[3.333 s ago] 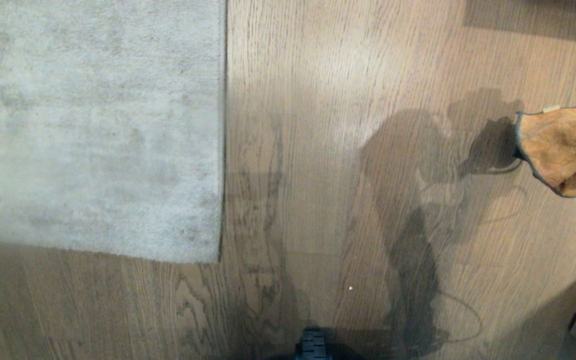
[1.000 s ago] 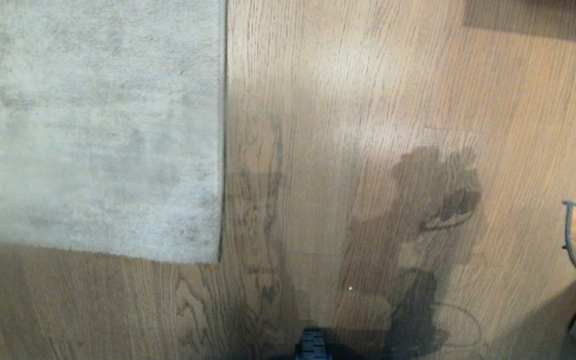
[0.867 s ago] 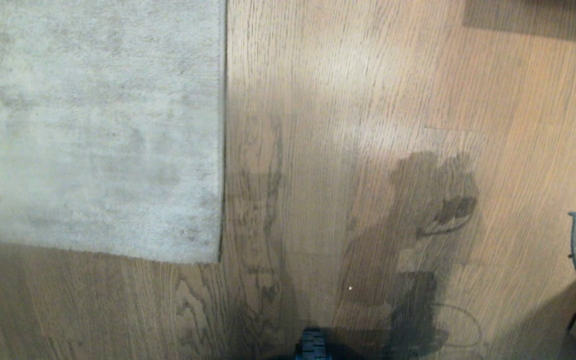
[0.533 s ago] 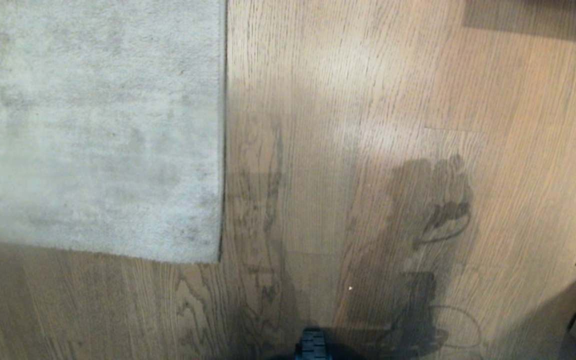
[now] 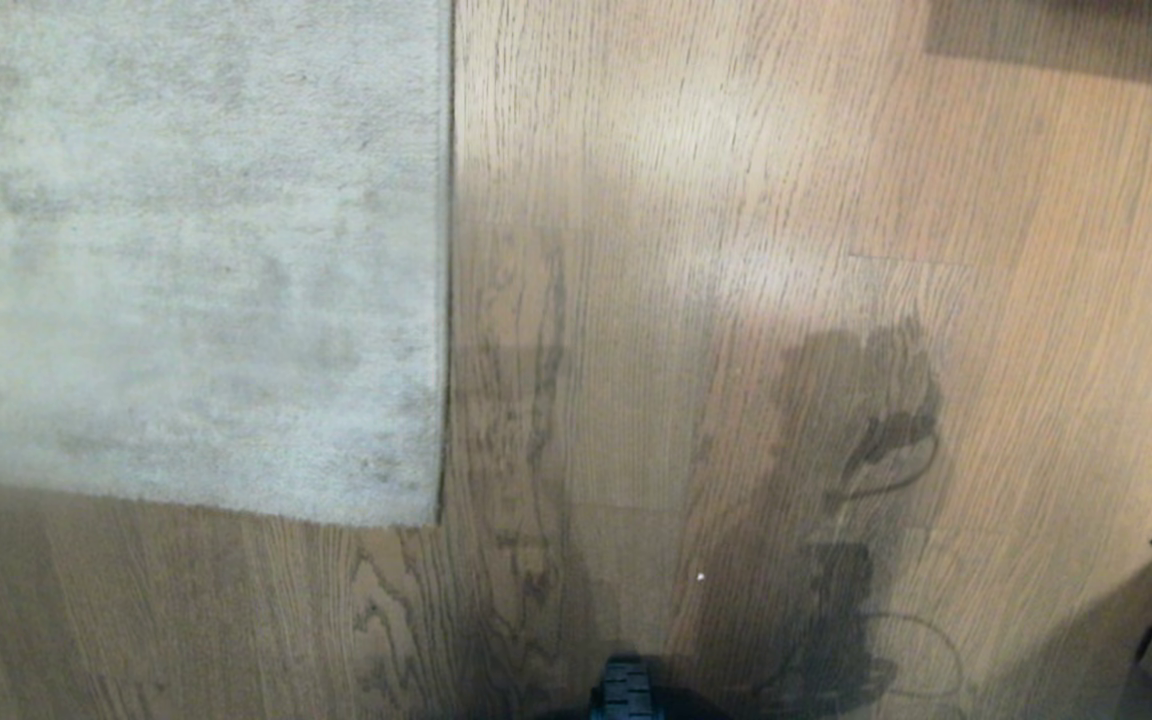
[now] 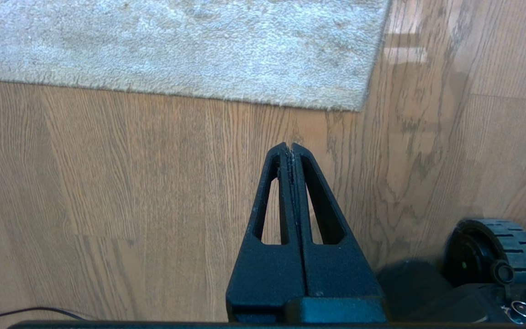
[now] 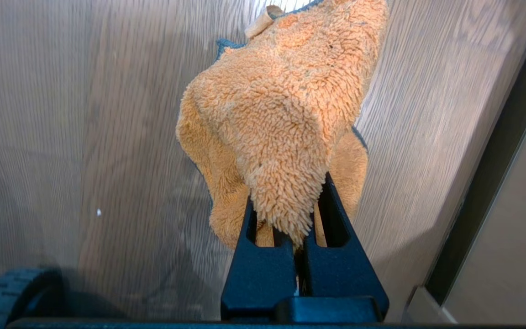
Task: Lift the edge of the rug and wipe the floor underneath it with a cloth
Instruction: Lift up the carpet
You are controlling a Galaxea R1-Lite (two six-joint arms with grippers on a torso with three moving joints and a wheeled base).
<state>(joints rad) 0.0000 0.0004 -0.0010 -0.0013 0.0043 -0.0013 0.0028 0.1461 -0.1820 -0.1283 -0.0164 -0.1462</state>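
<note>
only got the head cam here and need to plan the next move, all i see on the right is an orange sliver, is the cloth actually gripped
Observer: Yes. The right gripper is shut on the cloth, which bunches over the fingers.
Operator: left gripper?
Observer: The left gripper is shut and empty, over bare floor.
Operator: near the rug?
Observer: Short of the rug edge, not touching it; the rug lies flat.
</note>
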